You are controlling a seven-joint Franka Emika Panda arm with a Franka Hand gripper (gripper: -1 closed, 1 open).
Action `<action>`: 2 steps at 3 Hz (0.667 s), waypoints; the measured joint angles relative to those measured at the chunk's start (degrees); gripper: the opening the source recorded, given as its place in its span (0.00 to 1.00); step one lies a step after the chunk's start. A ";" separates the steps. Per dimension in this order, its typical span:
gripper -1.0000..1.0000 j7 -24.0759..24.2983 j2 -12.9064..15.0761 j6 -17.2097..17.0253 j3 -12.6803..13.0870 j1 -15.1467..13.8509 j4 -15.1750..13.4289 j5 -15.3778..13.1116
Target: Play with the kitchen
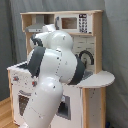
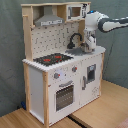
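Note:
The kitchen is a tall white and light-wood toy. It has an oven door, a red-ringed black stovetop, a hood and a microwave shelf. In the second exterior view my arm reaches in from the right. My gripper points down over the grey sink, just right of the black faucet. In the first exterior view my white arm fills the foreground and hides the gripper and the middle of the kitchen.
The kitchen stands on light wooden boards with a seam under the middle of its front edge. A grey curtain hangs behind. The rounded counter end juts out on the first exterior view's right.

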 joint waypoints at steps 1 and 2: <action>0.00 -3.10 -1.41 4.05 -2.34 1.00 0.14 0.00; 0.00 -7.83 -2.34 6.74 -4.18 1.94 1.12 0.00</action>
